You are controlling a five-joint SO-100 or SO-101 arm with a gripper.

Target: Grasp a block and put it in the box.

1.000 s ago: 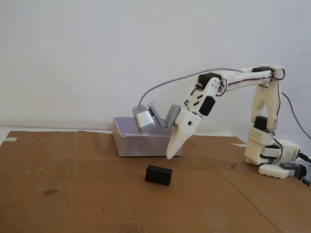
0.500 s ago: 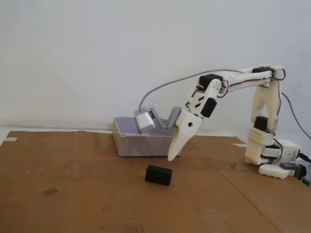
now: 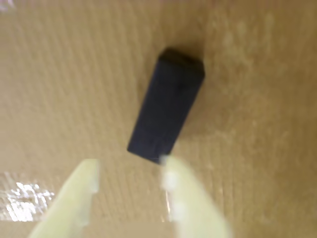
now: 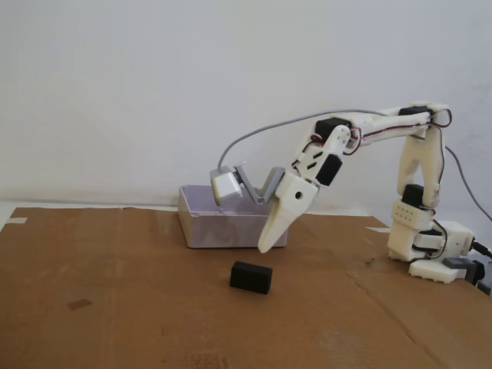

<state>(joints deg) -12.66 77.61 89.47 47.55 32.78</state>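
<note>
1. Block (image 4: 251,277): small matte black rectangular piece, lying flat on the brown cardboard sheet (image 4: 115,307) that covers the bench. It lies free, nothing touching it, in front of the box as the fixed view shows it. In the wrist view the block (image 3: 166,105) lies at a slant, one end toward the top of the picture, the other near the fingertips.

2. Box (image 4: 223,223): shallow pale lavender-grey tray, standing on the cardboard behind the block, apart from it. Only part of its inside can be seen from this angle.

3. Gripper (image 4: 264,246): white two-finger unit on the arm, pointing steeply down. In the fixed view its tip hangs in the air above the block and slightly toward the box, clear of both. In the wrist view the gripper (image 3: 130,168) has its jaws parted, with bare cardboard in the gap and nothing held.

4. Relation of block to jaws: the near end of the block lies just beyond the right-hand fingertip (image 3: 171,171) in the wrist view, off to that side of the gap rather than centred in it. The slant likely calls for a sideways shift or wrist turn before descent, so the fingers close across the narrow faces.

5. Wrist camera (image 4: 225,187): silver-grey cuboid with grey cable, mounted beside the gripper.

6. Judged step: approach; grasp not yet made.
</note>
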